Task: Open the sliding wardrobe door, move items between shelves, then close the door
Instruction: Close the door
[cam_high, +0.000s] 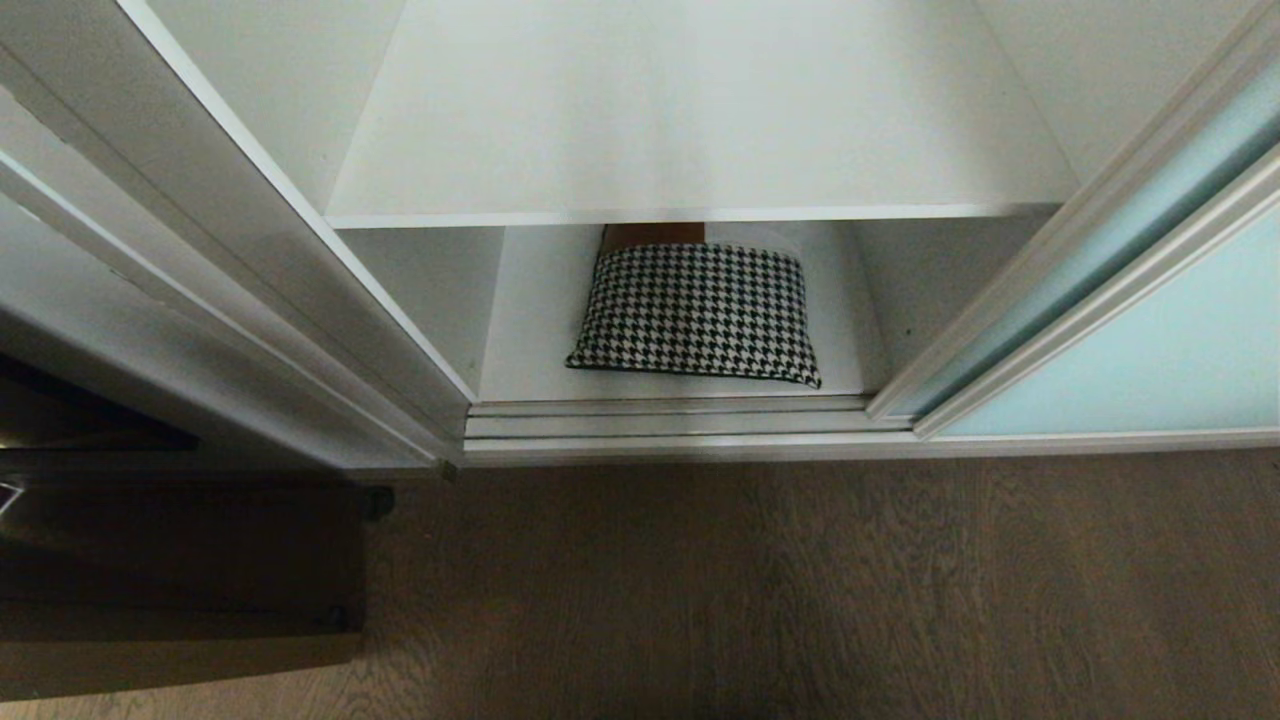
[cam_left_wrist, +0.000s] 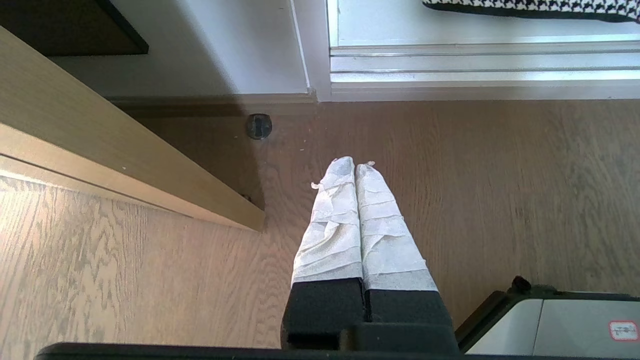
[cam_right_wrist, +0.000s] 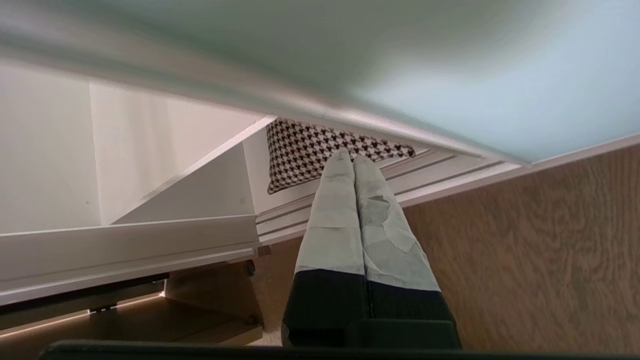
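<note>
While the sliding wardrobe door (cam_high: 1150, 330) stands open, your right end effector (cam_right_wrist: 354, 156), pressed together and empty, points toward the houndstooth bundle (cam_high: 700, 315) near the lower shelf's (cam_high: 530, 350) front edge.

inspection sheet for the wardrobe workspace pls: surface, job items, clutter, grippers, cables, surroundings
Surface: upper shelf bare; bottom shelf holds one bundle.
Job's things: sliding door pushed right, compartment open. Houndstooth bundle lies flat on the bottom shelf; something brown shows behind it, mostly hidden.
Clutter: nothing seen.
Grippers: left gripper shut, empty, over the floor. Right gripper shut, empty, pointing toward the bundle from outside the wardrobe; neither is in the head view.
Cables: nothing seen.
Surroundings: wood floor; dark furniture left of the wardrobe; door track at the threshold.
</note>
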